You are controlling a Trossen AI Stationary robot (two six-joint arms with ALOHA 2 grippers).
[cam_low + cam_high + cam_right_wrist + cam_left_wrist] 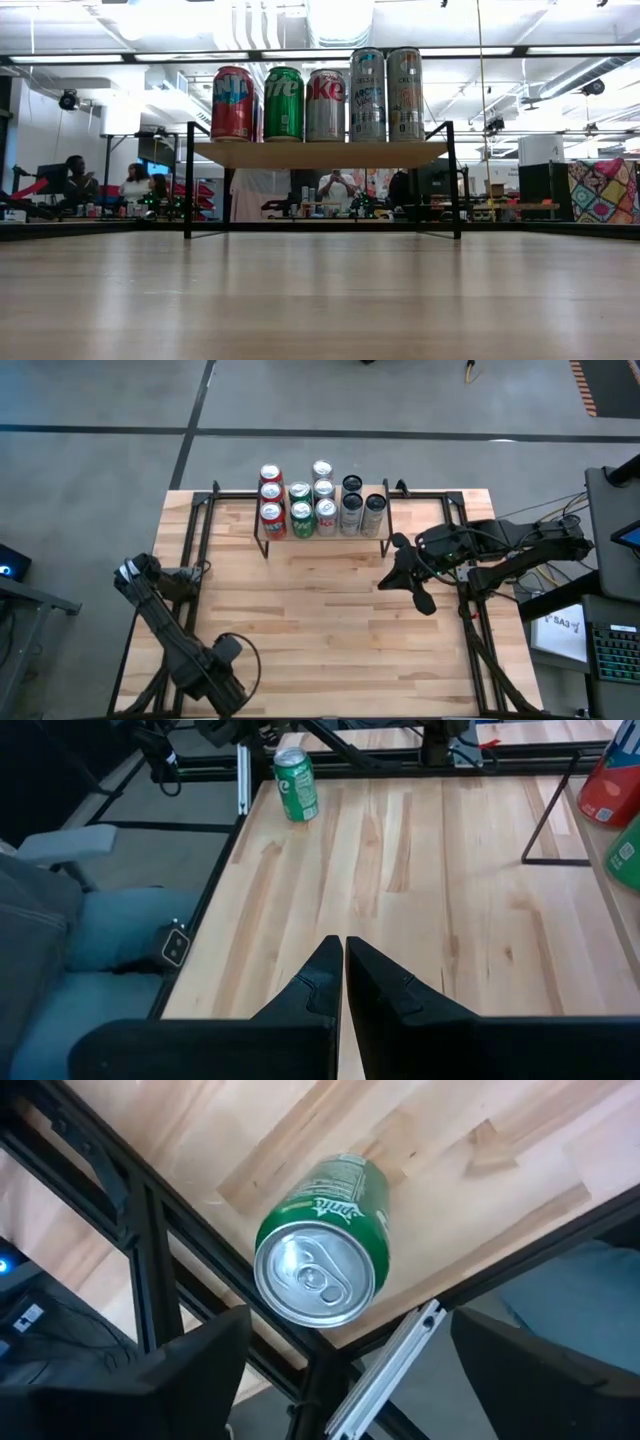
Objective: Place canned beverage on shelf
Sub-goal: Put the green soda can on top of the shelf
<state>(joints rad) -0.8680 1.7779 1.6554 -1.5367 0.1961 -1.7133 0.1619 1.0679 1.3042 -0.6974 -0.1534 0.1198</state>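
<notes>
A green canned beverage (322,1265) stands upright on its base near the table's near left corner, also seen in the right wrist view (296,783). My left gripper (350,1318) hangs open just above it, pointing steeply down, one finger (200,1370) on either side and touching nothing. In the high view the left arm (225,665) hides the can. The shelf (340,538) stands at the table's far middle on thin black legs and carries several cans (322,105). My right gripper (418,598) is shut and waits in the air at the right.
Black frame rails (150,1230) run along the table's edge right beside the green can. Red, green, silver and dark cans fill much of the shelf's top (300,510). Bare wooden tabletop (320,620) lies between the shelf and the near edge. People sit in the room behind (135,185).
</notes>
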